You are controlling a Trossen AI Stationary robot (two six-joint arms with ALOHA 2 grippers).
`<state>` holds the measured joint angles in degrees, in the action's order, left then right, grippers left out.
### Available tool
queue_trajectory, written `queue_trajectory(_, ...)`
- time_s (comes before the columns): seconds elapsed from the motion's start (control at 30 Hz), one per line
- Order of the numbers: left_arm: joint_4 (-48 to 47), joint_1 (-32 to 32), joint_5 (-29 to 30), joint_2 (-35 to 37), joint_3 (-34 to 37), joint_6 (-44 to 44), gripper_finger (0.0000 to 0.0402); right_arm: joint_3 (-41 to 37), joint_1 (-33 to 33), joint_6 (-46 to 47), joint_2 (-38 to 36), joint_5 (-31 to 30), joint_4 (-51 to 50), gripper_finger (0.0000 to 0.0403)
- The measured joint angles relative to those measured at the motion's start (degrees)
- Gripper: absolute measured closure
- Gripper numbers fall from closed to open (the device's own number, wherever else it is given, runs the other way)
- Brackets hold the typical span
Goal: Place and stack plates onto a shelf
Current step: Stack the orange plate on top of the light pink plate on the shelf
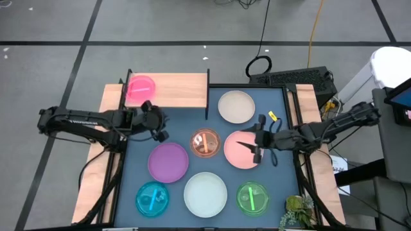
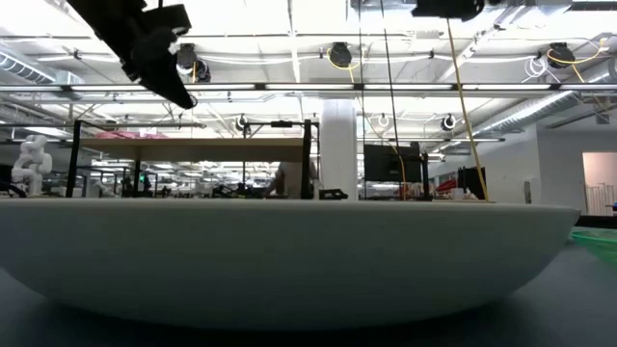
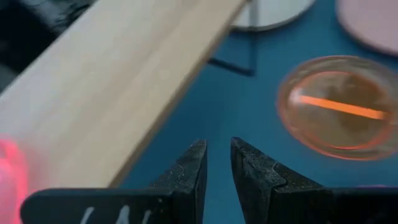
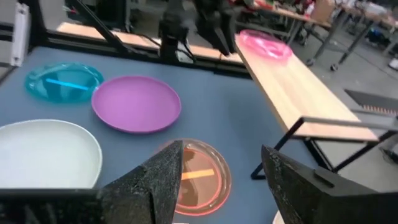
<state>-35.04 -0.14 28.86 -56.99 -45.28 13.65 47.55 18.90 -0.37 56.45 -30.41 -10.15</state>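
A pale white plate [image 2: 289, 260] filled the low view, lying closest to that camera at the table's near edge, well away from the shelf [image 1: 168, 90]. The shelf, a light-wood board on thin black legs, stood at the far left of the blue mat. One plate rested on its left end: the magenta plate [image 1: 141, 86]. The other seven lay on the mat in front of and beside the shelf: a cream plate [image 1: 236, 106] just right of it, an orange plate [image 1: 205, 142] in front, then the pink plate [image 1: 239, 149], purple plate [image 1: 168, 161], cyan plate [image 1: 153, 198] and green plate [image 1: 252, 197].

The left gripper [image 3: 217, 163] hung just in front of the shelf's front edge, its jaws nearly together with a narrow gap and nothing between them. The right gripper [image 4: 221, 171] hovered over the pink plate, jaws spread wide and empty.

The likely risk: a thin plate lying flat gives little rim to catch, so a grasp could slip, or a plate carried low could strike the shelf's edge.
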Motion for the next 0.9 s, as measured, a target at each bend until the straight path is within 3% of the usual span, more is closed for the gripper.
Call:
queue_trajectory(0.3,2.7,-4.7,-3.9,0.0,0.0,-2.6,0.0323,0.0,-3.3,1.1,8.0,1.6,3.6,0.0204)
queue_trajectory(0.6,2.8,-7.3,-3.9,0.0,0.0,-2.7,0.0323,0.0,-8.2,1.4,15.3,17.1,9.1,0.0204)
queue_trajectory(0.9,2.8,-7.5,-3.9,0.0,0.0,-3.5,0.0323,0.6,-11.3,0.9,22.0,23.4,10.3,0.0204)
